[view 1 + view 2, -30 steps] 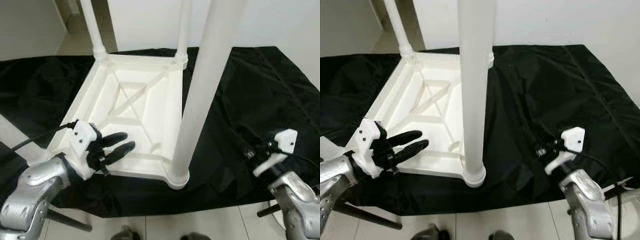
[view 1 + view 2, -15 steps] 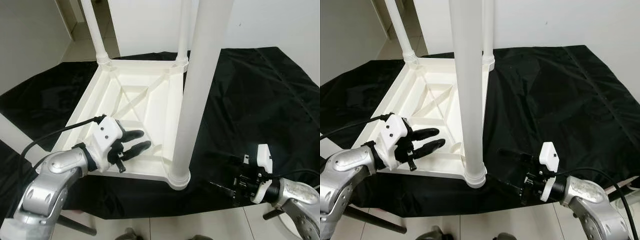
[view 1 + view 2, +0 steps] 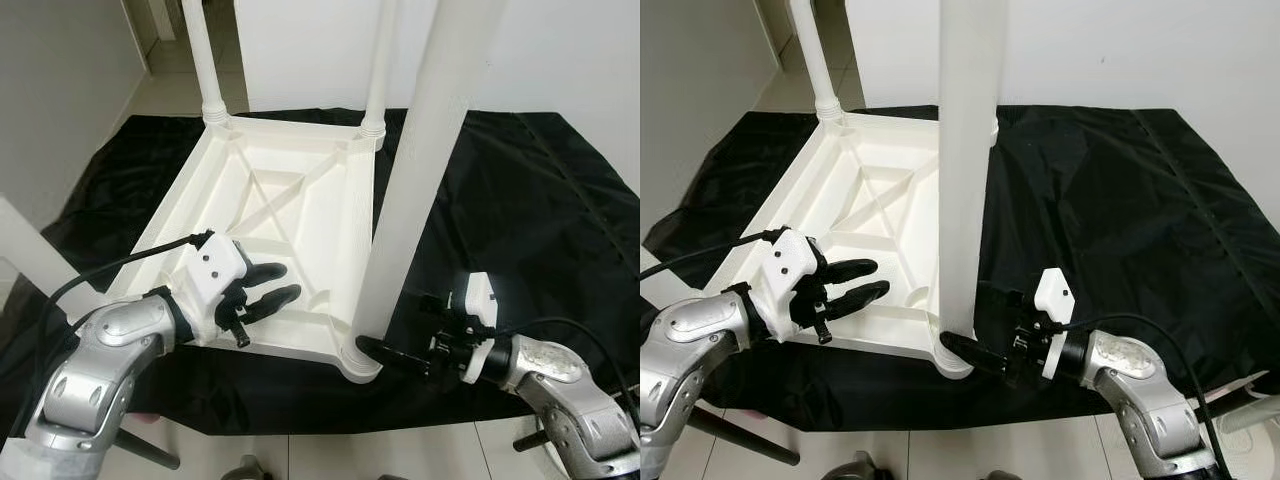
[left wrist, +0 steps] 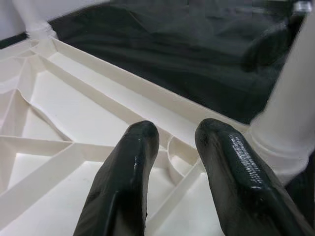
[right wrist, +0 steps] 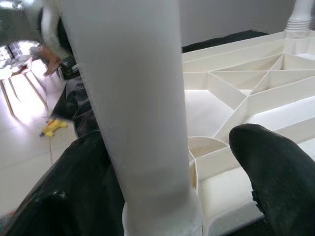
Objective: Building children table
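A white plastic children's table [image 3: 270, 200] lies upside down on a black cloth [image 3: 520, 180]. Legs stand up at its two far corners [image 3: 205, 60] and at its near right corner. The near right leg [image 3: 420, 180] rises thick in the foreground. My left gripper [image 3: 285, 281] hovers open over the near edge of the ribbed underside, with nothing between its fingers [image 4: 133, 162]. My right gripper [image 3: 960, 345] is low at the base of the near right leg. Its fingers [image 5: 266, 157] stand open on either side of that leg [image 5: 133, 98].
The cloth covers a work table on the tiled floor, up to white walls at the back. A white bar [image 3: 40, 250] slants in at the left edge. A dark leg of the work table sticks out by my left arm. A small yellow object [image 5: 51, 128] lies on the tiles.
My right gripper has swung left across the cloth to the foot of the near right leg. The left gripper stayed over the table's near edge, almost still. The camera shifted.
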Tool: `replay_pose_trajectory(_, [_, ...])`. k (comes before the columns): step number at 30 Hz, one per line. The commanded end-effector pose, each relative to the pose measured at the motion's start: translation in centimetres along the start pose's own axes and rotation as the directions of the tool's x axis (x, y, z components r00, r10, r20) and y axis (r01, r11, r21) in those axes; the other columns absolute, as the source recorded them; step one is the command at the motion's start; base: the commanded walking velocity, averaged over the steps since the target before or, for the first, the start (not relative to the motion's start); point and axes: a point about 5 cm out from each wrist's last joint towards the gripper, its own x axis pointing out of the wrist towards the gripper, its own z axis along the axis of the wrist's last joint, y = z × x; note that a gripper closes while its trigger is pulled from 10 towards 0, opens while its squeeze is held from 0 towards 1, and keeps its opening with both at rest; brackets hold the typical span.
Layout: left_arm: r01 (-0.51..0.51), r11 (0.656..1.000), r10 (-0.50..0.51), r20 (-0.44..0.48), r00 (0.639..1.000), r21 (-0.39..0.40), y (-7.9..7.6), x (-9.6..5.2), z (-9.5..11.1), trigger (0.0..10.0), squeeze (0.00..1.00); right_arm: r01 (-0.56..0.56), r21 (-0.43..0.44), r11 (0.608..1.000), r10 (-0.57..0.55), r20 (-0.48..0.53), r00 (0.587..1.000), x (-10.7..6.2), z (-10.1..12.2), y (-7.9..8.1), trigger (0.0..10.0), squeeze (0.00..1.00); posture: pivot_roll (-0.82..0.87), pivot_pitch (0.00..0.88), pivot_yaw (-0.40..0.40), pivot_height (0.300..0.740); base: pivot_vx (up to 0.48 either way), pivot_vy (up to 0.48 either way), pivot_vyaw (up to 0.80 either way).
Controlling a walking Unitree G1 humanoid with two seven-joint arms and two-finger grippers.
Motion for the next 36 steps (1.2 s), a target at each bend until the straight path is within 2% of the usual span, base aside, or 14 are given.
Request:
replay_pose_trajectory(1, [-0.143,0.99,0.143,0.017,0.99,-0.01,0.9,-0.1,0.6,10.0,0.0,-0.003,0.015,1.0,0.003,-0.002,1.0,0.4,-0.4,0.2,10.0,0.0,0.02,0.001,-0.01,0.74,0.0,0.0,0.0])
replay_pose_trajectory(3, [-0.162,0.987,0.162,0.026,0.986,-0.016,1.1,-0.1,0.8,10.0,0.0,-0.002,0.038,0.999,0.001,0.009,1.0,0.7,-0.8,0.2,10.0,0.0,0.02,0.002,-0.013,0.74,0.0,0.0,0.0])
replay_pose_trajectory(9, [-0.174,0.985,0.174,0.026,0.984,-0.015,1.1,0.3,0.8,10.0,0.0,-0.003,0.031,1.0,0.003,0.022,1.0,1.5,-1.0,0.1,10.0,0.0,0.02,0.007,-0.016,0.74,0.0,0.0,0.0])
replay_pose_trajectory(11, [-0.186,0.982,0.187,0.035,0.982,-0.019,1.4,0.9,0.8,10.0,0.0,0.023,0.029,0.999,-0.024,0.03,0.999,2.1,-1.3,0.1,10.0,0.0,0.01,0.012,-0.025,0.74,0.0,0.0,0.0])
replay_pose_trajectory(17, [-0.193,0.981,0.193,0.037,0.98,-0.021,1.6,1.3,0.8,10.0,0.0,0.06,0.02,0.998,-0.061,0.031,0.998,2.2,-1.6,-0.1,10.0,0.0,0.01,0.013,-0.025,0.74,0.0,0.0,0.0])
replay_pose_trajectory(23, [-0.181,0.983,0.182,0.035,0.983,-0.033,1.5,2.0,0.6,10.0,0.0,0.173,0.006,0.985,-0.173,0.017,0.985,0.5,-1.7,-1.6,10.0,0.0,-0.01,0.046,-0.017,0.74,0.0,0.0,0.0])
replay_pose_trajectory(28, [-0.152,0.986,0.156,0.061,0.986,-0.063,0.1,3.4,0.7,10.0,0.0,0.261,-0.028,0.965,-0.261,0.0,0.965,-0.6,-1.9,-3.4,10.0,0.0,-0.05,0.068,0.006,0.74,0.0,0.0,0.0])
replay_pose_trajectory(36, [-0.22,0.972,0.227,0.081,0.971,-0.08,0.0,5.5,1.1,10.0,0.0,0.343,-0.069,0.937,-0.341,0.034,0.939,-0.2,-1.4,-5.3,10.0,0.0,-0.09,0.058,0.038,0.74,0.0,0.0,0.0])
